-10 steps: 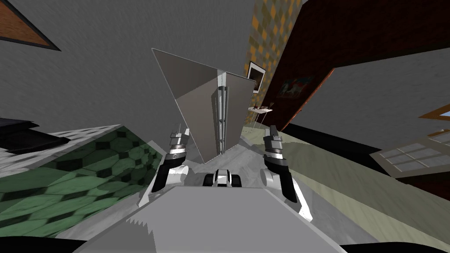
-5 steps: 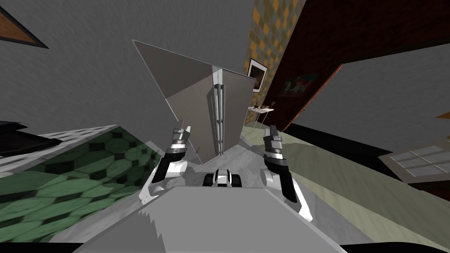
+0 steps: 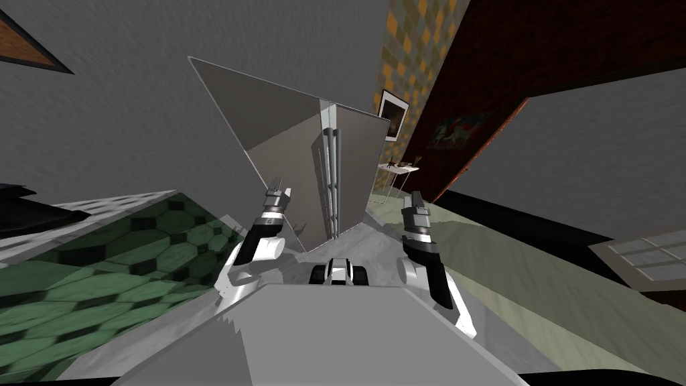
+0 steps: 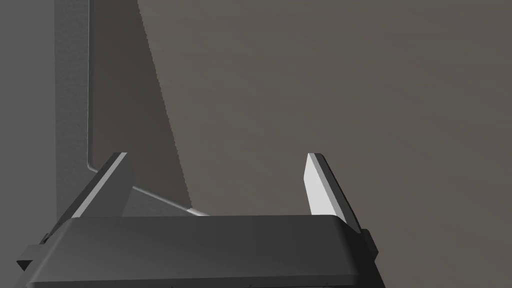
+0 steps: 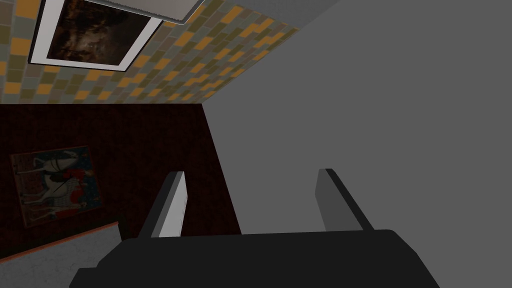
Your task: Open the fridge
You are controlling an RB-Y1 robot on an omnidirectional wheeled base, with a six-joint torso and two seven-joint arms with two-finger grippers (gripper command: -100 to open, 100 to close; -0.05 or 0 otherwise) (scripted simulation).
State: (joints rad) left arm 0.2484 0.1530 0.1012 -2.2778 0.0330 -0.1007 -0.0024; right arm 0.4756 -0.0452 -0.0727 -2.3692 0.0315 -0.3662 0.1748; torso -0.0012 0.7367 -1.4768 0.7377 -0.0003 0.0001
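Note:
The fridge [image 3: 295, 134] is a tall grey-brown box straight ahead in the head view, both doors shut. Two thin vertical handles [image 3: 329, 181] run side by side down the seam between the doors. My left gripper [image 3: 277, 189] is raised in front of the left door's lower part, left of the handles. In the left wrist view it [image 4: 215, 165] is open, facing the fridge's flat grey-brown face [image 4: 325, 75] with nothing between the fingers. My right gripper [image 3: 415, 201] hangs right of the fridge, also open [image 5: 250, 175] and holding nothing.
A small white side table [image 3: 398, 171] with little items stands beyond the fridge on the right. A green hexagon-patterned floor [image 3: 134, 254] lies to the left, a dark counter edge [image 3: 27, 208] at far left. A dark red wall [image 3: 536, 47] rises on the right.
I have moved closer, so the fridge looks larger and wider. My left gripper has risen and reached forward toward the left door. The right arm has kept its place.

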